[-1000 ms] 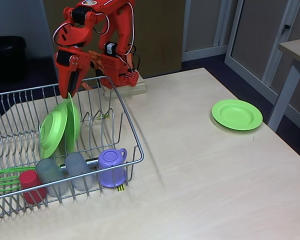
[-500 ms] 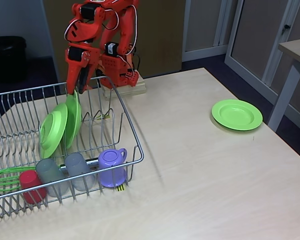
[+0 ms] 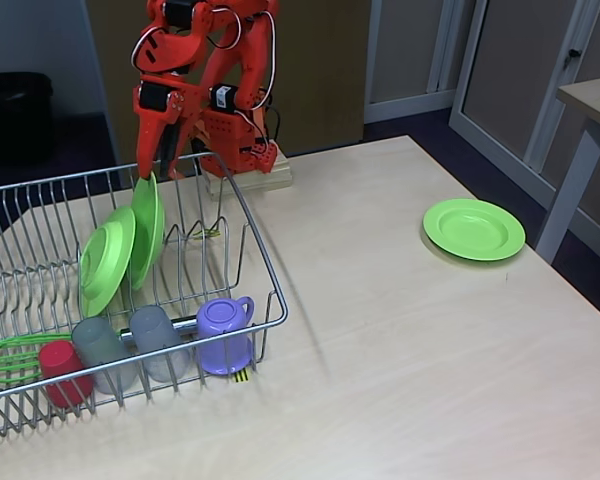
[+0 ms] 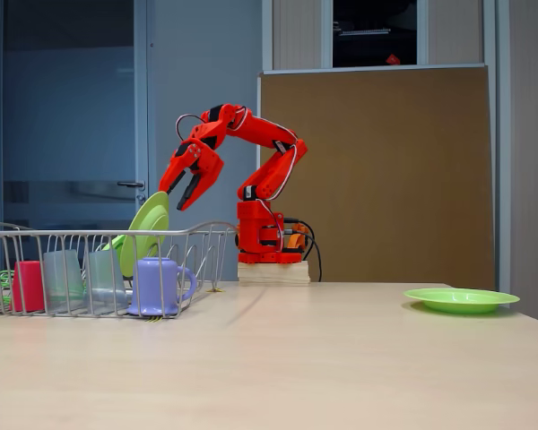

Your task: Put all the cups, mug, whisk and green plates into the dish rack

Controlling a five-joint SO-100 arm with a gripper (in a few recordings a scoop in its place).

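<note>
Pale table — end effector [image 4: 181, 190] parted, empty, above racked green plates [image 3: 120, 248].

Table [image 3: 400, 340]: pale wood-look top. Dish rack [image 3: 250, 240] sits at left in both fixed views; arm base block [image 3: 248, 180] at rear edge. One green plate [image 3: 474, 229] lies flat at right, well apart from rack.

- An office or lab room: pale wood-laminate table [image 3: 400, 330], brown pinboard partition [image 4: 377, 170].
- Grey-framed glass doors [image 3: 525, 70], dark carpet floor [image 3: 430, 125], black waste bin [image 3: 15, 110].
</note>
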